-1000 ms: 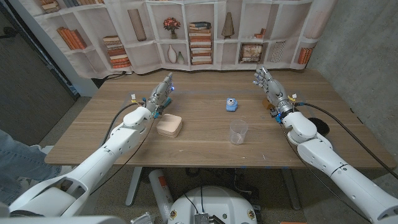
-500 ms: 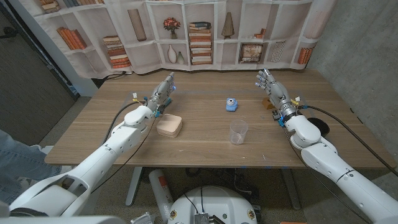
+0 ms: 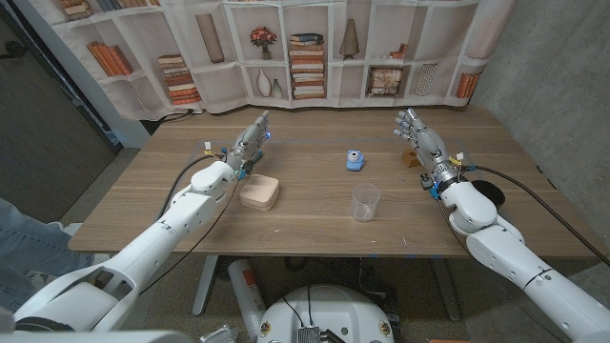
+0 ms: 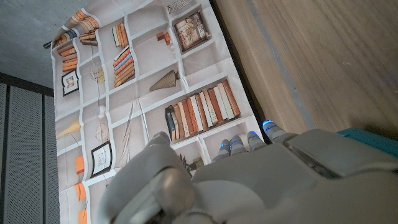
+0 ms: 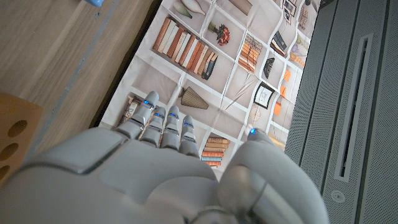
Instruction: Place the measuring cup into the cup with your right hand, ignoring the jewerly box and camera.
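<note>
A clear, smooth-walled plastic cup is seen standing upright on the pale wood-grained surface, and it is taken here as the landmark. Beyond the cup, toward the back edge, a small blue camera with a round lens is set down, apart from it. To the cup's left, a flat, rounded-cornered jewelry box in a matte beige finish is laid on the surface.

Well to the right of the cup and farther back, the right hand is held above the surface with its grey fingers extended and apart, nothing being grasped. Just beside that hand, a small tan wooden-looking block is partly hidden; in the right wrist view round holes are shown in its face. Whether this is the measuring cup cannot be told.

Left of the cup, past the jewelry box, the left hand is raised with its fingers straightened and released, nothing being held.

Behind the surface a printed fabric backdrop of bookshelves is hung.
</note>
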`<state>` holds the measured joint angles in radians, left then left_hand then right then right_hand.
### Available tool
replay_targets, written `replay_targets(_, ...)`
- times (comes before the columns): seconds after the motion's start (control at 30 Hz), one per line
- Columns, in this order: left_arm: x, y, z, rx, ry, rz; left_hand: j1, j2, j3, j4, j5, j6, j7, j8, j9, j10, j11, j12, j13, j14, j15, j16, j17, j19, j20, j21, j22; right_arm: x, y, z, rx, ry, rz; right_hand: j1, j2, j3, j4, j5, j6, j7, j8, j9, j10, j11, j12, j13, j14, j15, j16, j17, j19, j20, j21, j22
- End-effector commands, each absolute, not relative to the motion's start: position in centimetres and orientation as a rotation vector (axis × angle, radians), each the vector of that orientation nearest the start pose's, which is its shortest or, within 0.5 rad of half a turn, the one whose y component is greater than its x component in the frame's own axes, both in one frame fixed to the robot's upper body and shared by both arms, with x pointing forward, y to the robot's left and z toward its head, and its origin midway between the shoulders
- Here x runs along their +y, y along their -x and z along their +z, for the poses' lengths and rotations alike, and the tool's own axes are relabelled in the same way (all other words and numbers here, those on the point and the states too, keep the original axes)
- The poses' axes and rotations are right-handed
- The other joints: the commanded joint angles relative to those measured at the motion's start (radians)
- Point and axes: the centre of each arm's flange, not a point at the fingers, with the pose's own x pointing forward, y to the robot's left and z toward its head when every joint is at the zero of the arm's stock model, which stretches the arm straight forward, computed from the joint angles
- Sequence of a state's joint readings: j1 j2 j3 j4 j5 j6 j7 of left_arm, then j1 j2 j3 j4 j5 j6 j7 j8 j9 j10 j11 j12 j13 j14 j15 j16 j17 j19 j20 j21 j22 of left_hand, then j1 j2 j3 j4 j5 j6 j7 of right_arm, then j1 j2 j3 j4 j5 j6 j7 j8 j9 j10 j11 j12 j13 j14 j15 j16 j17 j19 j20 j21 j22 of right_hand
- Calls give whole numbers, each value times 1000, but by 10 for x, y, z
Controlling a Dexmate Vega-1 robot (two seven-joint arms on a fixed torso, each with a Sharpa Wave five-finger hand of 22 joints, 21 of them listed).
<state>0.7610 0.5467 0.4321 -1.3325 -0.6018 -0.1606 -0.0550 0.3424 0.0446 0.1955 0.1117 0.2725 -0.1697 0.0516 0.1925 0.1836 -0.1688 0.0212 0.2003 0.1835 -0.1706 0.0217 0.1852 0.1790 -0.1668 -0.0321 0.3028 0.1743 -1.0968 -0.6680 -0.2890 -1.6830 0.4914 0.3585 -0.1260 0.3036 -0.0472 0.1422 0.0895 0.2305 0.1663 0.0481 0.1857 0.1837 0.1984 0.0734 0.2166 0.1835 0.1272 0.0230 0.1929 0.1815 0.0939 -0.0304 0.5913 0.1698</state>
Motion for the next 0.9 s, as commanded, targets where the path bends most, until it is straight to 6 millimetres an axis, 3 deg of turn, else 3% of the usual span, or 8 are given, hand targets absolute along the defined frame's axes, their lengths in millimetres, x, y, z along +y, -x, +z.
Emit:
replay_targets(0.03, 267, -657, -1, -544, -100, -287, 9, 4, 1, -8, -5, -8, -3, 2, 4, -24, 1, 3, 3, -83, 4, 1, 3, -137, -2, -2, 5, -289, -544, -34, -768, 141, 180, 4, 0, 3, -5, 3, 2, -5, 10, 4, 10, 4, 4, 2, 8, 3, 8, 3, 9, 0, -5, 2)
replay_targets(0.9, 265, -658, 0, -558, -96, -295, 13, 9, 0, -10, -11, -9, -3, 2, 4, -26, 2, 3, 4, -86, 5, 0, 3, -137, 0, -11, 5, -291, -523, -46, -779, 145, 191, 4, 1, 0, -8, 4, 7, -4, 11, 4, 19, 1, 6, 2, 13, 3, 7, 4, 19, 0, -15, 3)
